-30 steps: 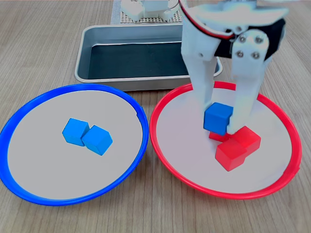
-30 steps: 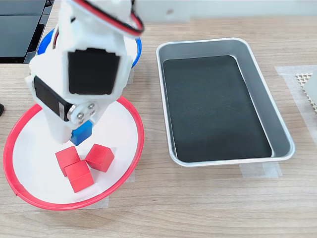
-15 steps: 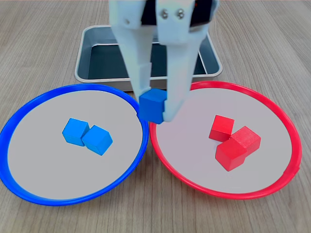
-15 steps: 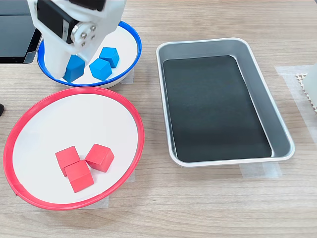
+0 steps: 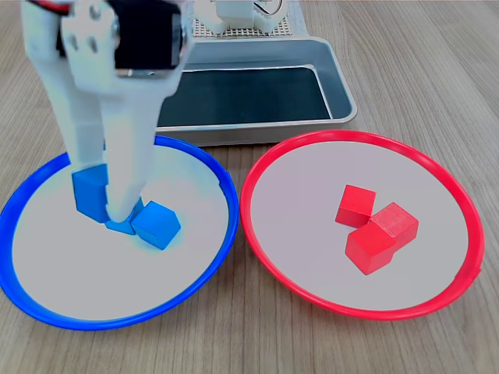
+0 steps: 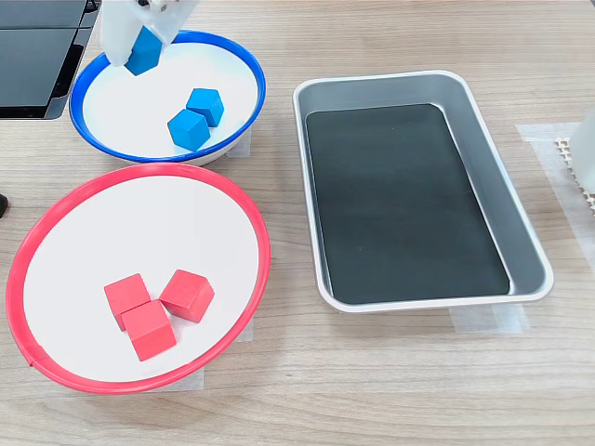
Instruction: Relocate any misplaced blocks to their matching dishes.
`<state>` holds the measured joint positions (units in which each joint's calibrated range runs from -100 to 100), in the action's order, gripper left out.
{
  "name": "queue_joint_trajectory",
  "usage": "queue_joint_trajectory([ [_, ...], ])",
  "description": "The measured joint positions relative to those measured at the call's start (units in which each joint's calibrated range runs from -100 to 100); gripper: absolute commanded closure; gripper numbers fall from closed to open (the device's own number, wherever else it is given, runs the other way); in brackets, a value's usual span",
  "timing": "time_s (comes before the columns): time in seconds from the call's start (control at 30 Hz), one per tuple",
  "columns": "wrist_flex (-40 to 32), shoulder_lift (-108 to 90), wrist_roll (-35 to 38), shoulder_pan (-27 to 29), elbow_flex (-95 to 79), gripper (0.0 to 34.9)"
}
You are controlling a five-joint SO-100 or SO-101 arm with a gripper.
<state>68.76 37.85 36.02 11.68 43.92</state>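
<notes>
Over the blue-rimmed dish (image 5: 222,226), jaws pinch a blue block (image 5: 90,195) between them.

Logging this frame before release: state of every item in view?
hand: shut on blue cube, over blue-rimmed plate
held blue cube: gripped
blue-rimmed plate: two loose blue cubes inside
red-rimmed plate: three red cubes, clustered
metal tray: holds no cubes

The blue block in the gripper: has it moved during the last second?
Yes. The held blue block went leftward in the first exterior view, from above the red-rimmed dish to above the blue-rimmed dish, beside two blue blocks.
</notes>
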Motion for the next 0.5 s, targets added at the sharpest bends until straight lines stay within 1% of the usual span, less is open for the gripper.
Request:
queue_joint_trajectory([
  [0.23,-0.1,5.3,0.3,2.3,0.5,34.6],
  [0.5,-0.1,11.4,0.3,2.1,5.0,34.6],
])
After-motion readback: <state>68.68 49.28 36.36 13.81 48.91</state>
